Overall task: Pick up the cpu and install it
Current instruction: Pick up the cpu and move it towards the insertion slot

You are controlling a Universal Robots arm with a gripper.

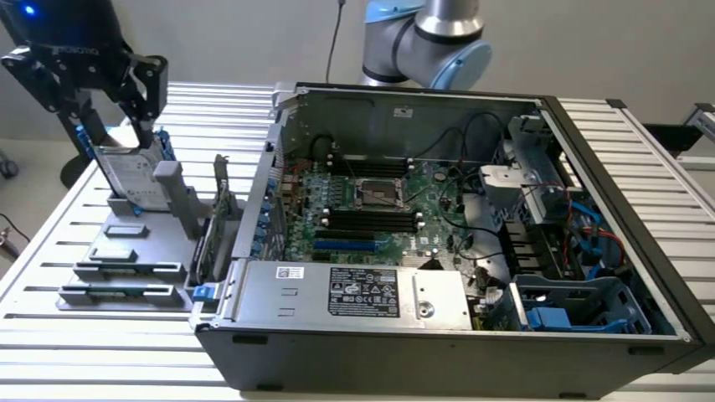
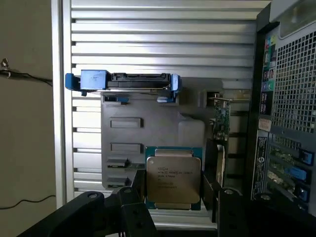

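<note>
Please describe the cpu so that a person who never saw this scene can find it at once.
Beside the open computer case, on the exterior view's left, a grey parts holder lies on the slatted table. The cpu is held in the gripper above it: a flat square chip, its silvery top printed with text, unlike the longer hard drive with blue brackets.

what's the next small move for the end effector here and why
Probably move the end effector towards the open computer case without opening. In the wrist view the cpu is held up above the grey holder, gripped between the closed fingers.
</note>
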